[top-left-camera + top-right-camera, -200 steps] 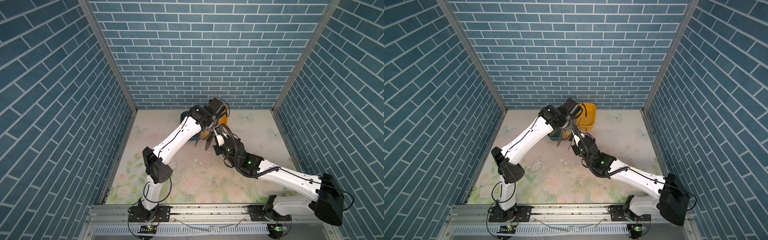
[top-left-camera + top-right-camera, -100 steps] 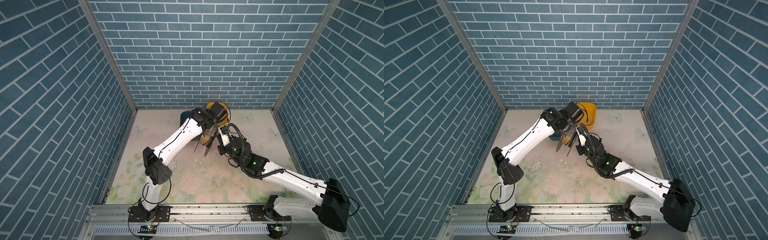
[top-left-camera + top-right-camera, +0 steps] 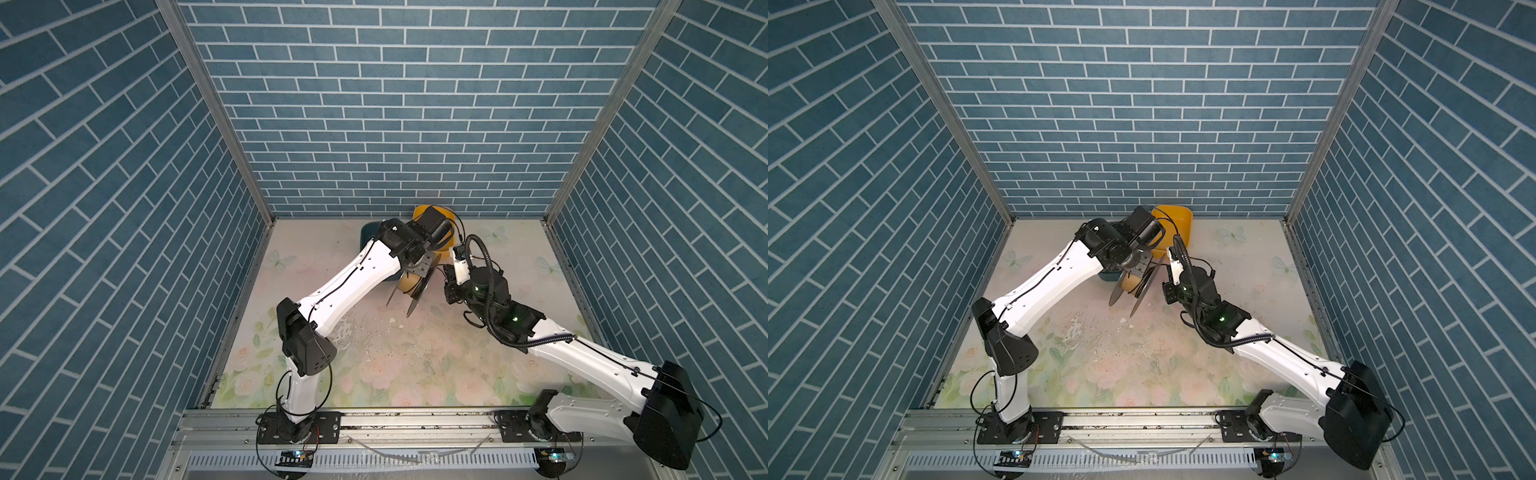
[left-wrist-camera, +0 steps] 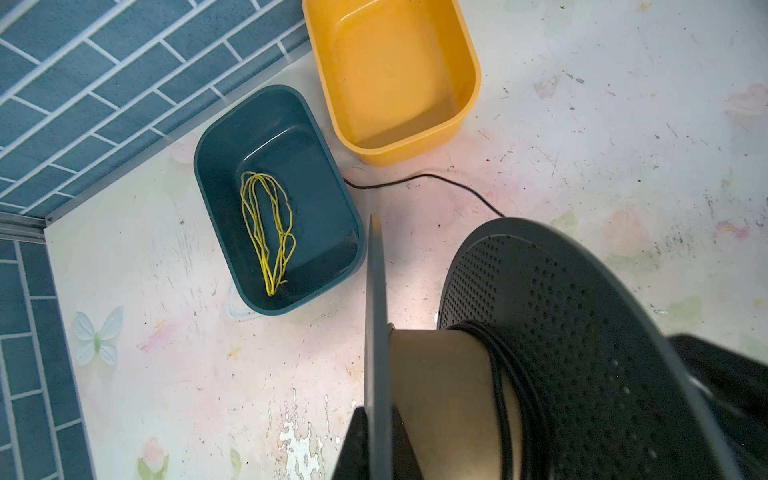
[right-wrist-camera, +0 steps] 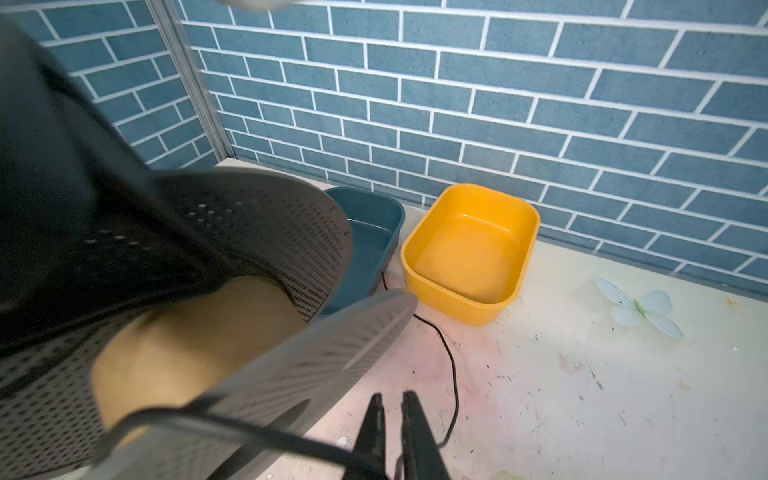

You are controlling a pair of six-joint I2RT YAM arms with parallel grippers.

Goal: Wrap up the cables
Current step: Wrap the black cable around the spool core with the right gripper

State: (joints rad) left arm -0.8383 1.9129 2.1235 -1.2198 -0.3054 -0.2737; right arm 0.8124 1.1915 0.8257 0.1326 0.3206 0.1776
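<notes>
**Item: cable (image 4: 440,178), black, thin, one length.**
- Wound portion: several turns lie on the tan core of the reel (image 4: 561,332), packed against its perforated flange at lower right of the left wrist view. The rest of the core is bare.
- Loose portion: one slack stretch on the table (image 4: 582,124). It runs from behind the reel, passes just below the yellow tub (image 4: 395,75), and ends beside the corner of the teal tub (image 4: 316,174). No other loops are visible.

**Holders.**
- Left pincer (image 4: 376,419): clamped on the thin flange of the reel, which it holds tilted above the table at centre of both top views.
- Right pincer (image 5: 390,415): fingers nearly together at the bottom edge of the right wrist view, apparently pinching the cable between reel and table.

**Other contents.** Yellow strands (image 4: 266,232) lie inside the teal tub. The yellow tub is empty.

**Status (judged).** Winding is well under way. What remains is the single tail to take up and its end to secure.
</notes>
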